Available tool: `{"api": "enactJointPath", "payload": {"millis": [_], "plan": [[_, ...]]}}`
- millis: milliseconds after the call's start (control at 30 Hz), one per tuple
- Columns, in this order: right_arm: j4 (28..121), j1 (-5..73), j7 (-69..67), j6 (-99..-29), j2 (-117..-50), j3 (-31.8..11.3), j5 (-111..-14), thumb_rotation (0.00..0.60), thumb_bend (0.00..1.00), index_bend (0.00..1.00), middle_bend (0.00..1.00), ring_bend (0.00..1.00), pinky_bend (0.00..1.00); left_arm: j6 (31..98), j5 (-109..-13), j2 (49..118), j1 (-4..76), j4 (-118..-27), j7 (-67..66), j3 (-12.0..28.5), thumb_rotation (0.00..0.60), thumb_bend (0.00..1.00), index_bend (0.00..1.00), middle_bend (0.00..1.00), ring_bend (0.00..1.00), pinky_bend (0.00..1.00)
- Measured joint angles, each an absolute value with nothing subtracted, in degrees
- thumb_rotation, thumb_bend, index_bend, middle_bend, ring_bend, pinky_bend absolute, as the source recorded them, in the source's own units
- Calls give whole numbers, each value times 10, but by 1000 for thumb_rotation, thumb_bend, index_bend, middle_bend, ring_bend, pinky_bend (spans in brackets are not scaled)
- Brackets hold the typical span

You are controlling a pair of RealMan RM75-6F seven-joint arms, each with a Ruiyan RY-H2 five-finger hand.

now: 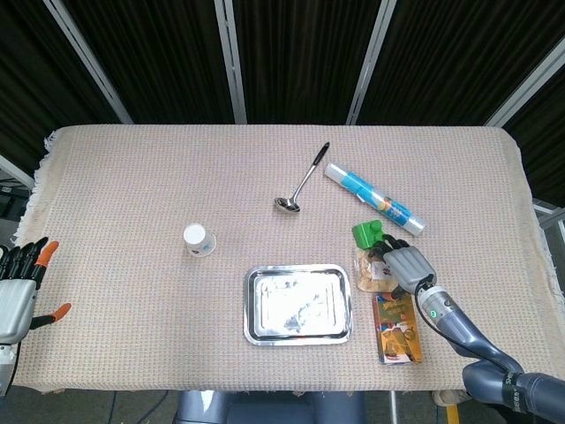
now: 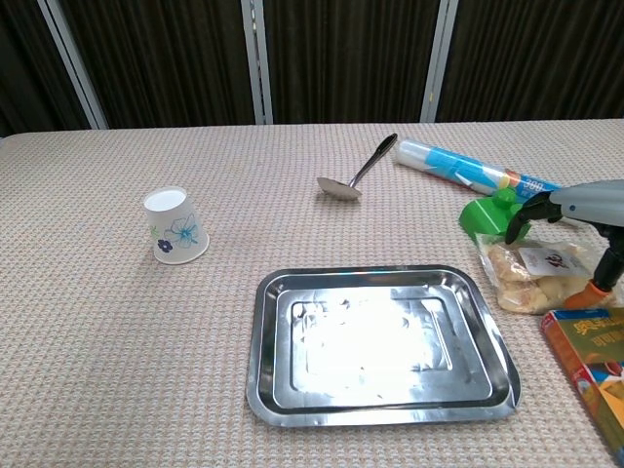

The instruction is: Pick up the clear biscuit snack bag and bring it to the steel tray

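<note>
The clear biscuit snack bag lies flat on the cloth just right of the steel tray. My right hand arches over the bag from the right. A dark fingertip comes down at the bag's far left corner, and the orange-tipped thumb stands at its right edge. The bag is not lifted and I see no firm grip. My left hand hangs off the table's left edge, fingers spread, holding nothing. The chest view does not show it.
A green block touches the bag's far end, with a blue-and-white tube behind it. An orange box lies just in front of the bag. A ladle and a paper cup sit farther left.
</note>
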State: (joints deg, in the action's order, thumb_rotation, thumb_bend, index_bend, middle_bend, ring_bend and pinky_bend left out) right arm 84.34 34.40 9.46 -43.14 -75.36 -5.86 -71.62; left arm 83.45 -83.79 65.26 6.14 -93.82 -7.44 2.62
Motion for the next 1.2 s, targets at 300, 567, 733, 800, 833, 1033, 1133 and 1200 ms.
{"api": "enactJointPath", "payload": {"millis": [300,567,733,800,833,1033,1133,1200], "plan": [[852,338,93,-465,-751,-56,-729,600,44,228,219,127,188,836,-836,653,59,-936,-73,25,600,49,13,0,0,0],[844,342,87,-455,-753,-49,-727,600,43,228,221,133,188,836,-837,654,59,-935,-72,25,600,49,14,0,0,0],[832,345,86,-454,-761,-49,-723,600,44,228,227,139,189,836,-832,653,57,-934,-73,24,600,48,14,0,0,0],[832,345,85,-461,-760,-49,-724,600,44,228,227,139,190,837,-832,653,57,-934,-72,24,600,49,14,0,0,0],[833,344,86,-465,-759,-49,-726,600,44,228,227,139,189,837,-833,653,56,-934,-72,24,600,49,14,0,0,0],[854,337,95,-488,-743,-48,-733,600,44,228,227,138,190,834,-835,655,59,-934,-72,24,600,47,14,0,0,0],[863,333,100,-492,-735,-44,-731,600,43,228,227,138,189,833,-835,656,60,-933,-72,24,600,48,14,0,0,0],[865,330,100,-495,-734,-42,-729,600,44,228,228,139,193,832,-834,656,60,-932,-72,24,600,47,14,0,0,0]]}}
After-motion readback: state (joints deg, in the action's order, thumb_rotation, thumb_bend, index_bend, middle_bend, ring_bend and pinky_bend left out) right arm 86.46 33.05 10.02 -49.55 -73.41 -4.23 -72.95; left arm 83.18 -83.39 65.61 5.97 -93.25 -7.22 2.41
